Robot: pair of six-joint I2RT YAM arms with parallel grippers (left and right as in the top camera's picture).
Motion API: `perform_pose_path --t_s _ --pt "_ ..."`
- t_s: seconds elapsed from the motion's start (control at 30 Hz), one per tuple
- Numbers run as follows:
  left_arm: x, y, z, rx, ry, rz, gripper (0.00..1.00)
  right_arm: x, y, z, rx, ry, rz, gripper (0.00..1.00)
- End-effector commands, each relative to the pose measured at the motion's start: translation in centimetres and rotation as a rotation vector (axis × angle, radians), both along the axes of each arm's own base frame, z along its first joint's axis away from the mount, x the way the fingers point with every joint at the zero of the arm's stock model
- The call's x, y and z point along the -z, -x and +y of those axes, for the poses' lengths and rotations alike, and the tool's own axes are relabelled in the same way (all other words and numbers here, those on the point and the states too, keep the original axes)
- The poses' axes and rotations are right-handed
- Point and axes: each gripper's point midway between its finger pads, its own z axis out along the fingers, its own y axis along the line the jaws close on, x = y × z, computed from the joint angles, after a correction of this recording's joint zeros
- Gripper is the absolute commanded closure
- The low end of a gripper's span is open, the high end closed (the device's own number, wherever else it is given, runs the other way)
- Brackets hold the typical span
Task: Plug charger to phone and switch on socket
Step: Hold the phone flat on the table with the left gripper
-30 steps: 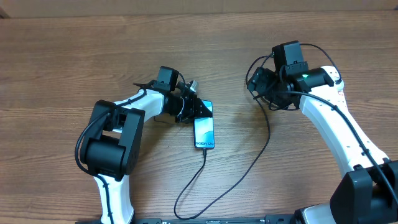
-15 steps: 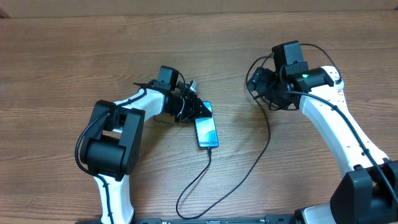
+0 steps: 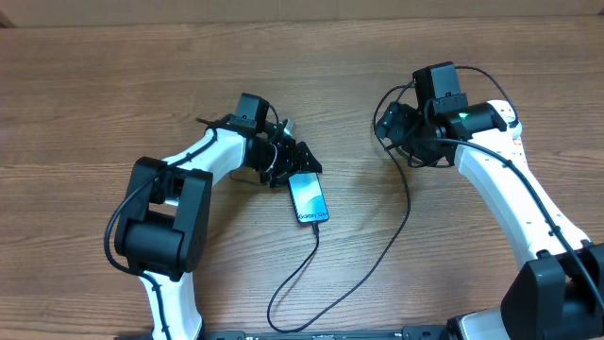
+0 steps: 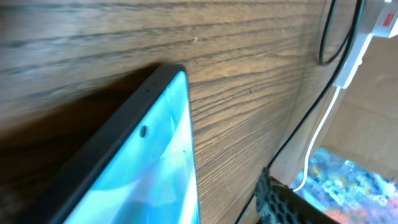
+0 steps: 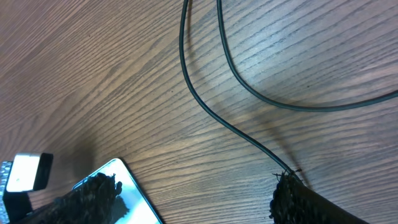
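Has the left jaws parted at the top end of the phone point(image 3: 309, 196), one fingertip point(image 4: 286, 205) standing off to the side of its frame with bare wood between. Finds the phone flat on the wooden surface point(image 3: 113, 85), lit screen up, lying crosswise to these jaws. Sees the charger point(image 3: 318, 231) joined by its small tip to the end of the phone farthest from the left jaws, then looping away across the surface and climbing to the right jaws. Has the right jaws wide apart, clamped on nothing, with black cable crossing the wood ahead of them and ending against one fingertip point(image 5: 305, 202). Catches the socket point(image 4: 387, 20) only as a white corner with a red spot, well beyond the left jaws and past the phone, a white cord point(image 4: 345, 68) trailing down from it. Cannot tell whether the charger's other end sits in it. Leaves unnamed a glossy pale panel point(image 5: 124, 190) beside the other right fingertip point(image 5: 87, 196), too cropped to identify.
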Motion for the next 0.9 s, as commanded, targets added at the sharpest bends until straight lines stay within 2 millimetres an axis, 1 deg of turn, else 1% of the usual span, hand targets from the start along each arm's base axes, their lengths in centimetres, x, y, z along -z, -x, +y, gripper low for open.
perform_pose_path --t_s 0.0,0.13,0.37,0.43,0.63,0.87 --pt "7.2 1.5 6.3 -0.072 -0.365 0.076 0.25 -0.3 0.1 -0.4 0.003 0.016 -0.014 0.17" --pt "7.4 1.8 6.9 -0.075 -0.396 0.086 0.21 -0.3 0.1 -0.4 0.003 0.016 -0.014 0.18" --pt "7.6 1.8 7.2 -0.077 -0.417 0.084 0.18 -0.3 0.1 -0.4 0.003 0.016 -0.014 0.17" --pt "7.7 2.0 7.6 -0.077 -0.436 0.09 0.16 -0.3 0.1 -0.4 0.003 0.016 -0.014 0.17" --pt "8.0 2.5 8.5 -0.076 -0.488 0.105 0.15 -0.3 0.1 -0.4 0.003 0.016 -0.013 0.18" --pt "8.0 2.5 8.6 -0.076 -0.496 0.106 0.14 -0.3 0.1 -0.4 0.003 0.016 -0.014 0.18"
